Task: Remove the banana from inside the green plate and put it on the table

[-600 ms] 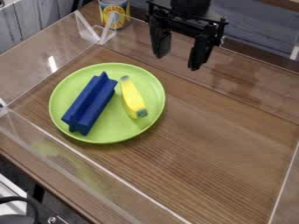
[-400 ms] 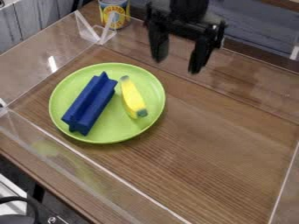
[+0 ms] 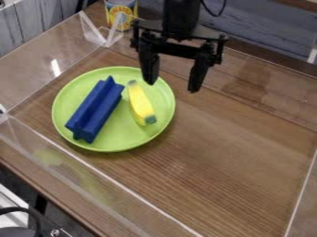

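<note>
A short yellow banana lies inside the lime-green plate, on its right half, beside a long blue grooved block. The plate rests on the brown wood-grain table. My black gripper hangs open, pointing down, above the plate's upper right rim. Its left finger stands over the rim just beyond the banana's far end, and the right finger is over the table. Nothing is between the fingers.
Clear acrylic walls border the table on all sides. A yellow can stands behind the back wall at the upper left. Bare wood lies to the right of and in front of the plate.
The gripper has moved left and toward the plate, from over the table's back right to above the plate's rim near the banana. It stays open. Banana and block are unmoved.
</note>
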### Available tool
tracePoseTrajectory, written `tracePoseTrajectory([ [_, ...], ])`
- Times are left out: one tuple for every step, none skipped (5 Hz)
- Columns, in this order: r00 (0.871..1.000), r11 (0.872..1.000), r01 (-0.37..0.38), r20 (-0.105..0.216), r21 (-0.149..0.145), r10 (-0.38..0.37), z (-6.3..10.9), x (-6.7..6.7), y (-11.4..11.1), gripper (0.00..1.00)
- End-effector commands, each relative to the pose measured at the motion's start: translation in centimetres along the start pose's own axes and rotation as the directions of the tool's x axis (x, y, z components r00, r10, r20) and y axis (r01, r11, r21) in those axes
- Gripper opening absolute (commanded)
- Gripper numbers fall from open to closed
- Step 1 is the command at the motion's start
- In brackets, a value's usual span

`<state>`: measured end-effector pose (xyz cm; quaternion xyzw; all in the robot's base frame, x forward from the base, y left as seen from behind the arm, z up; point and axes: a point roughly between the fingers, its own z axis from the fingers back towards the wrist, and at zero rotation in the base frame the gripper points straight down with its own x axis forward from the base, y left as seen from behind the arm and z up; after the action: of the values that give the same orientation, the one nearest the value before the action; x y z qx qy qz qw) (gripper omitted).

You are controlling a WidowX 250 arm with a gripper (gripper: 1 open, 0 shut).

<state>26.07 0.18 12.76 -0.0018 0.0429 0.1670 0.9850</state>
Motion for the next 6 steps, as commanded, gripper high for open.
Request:
tracePoseTrajectory([
  [0.994, 0.995, -0.094, 0.055, -0.025, 0.095, 0.6, 0.3, 1.2, 1.0],
  [0.99, 0.992, -0.12, 0.073, -0.038, 0.123, 0.6, 0.6, 1.6, 1.0],
  [0.984, 0.987, -0.154, 0.081, -0.038, 0.156, 0.2, 1.8, 2.3, 1.0],
  [0.976, 0.981, -0.188, 0.101, -0.04, 0.191, -0.3, 3.0, 3.3, 1.0],
  [0.974, 0.981, -0.189, 0.118, -0.041, 0.193, -0.4, 3.1, 2.9, 1.0],
  [0.972, 0.98, -0.193, 0.125, -0.037, 0.197, -0.4, 3.1, 2.1, 1.0],
])
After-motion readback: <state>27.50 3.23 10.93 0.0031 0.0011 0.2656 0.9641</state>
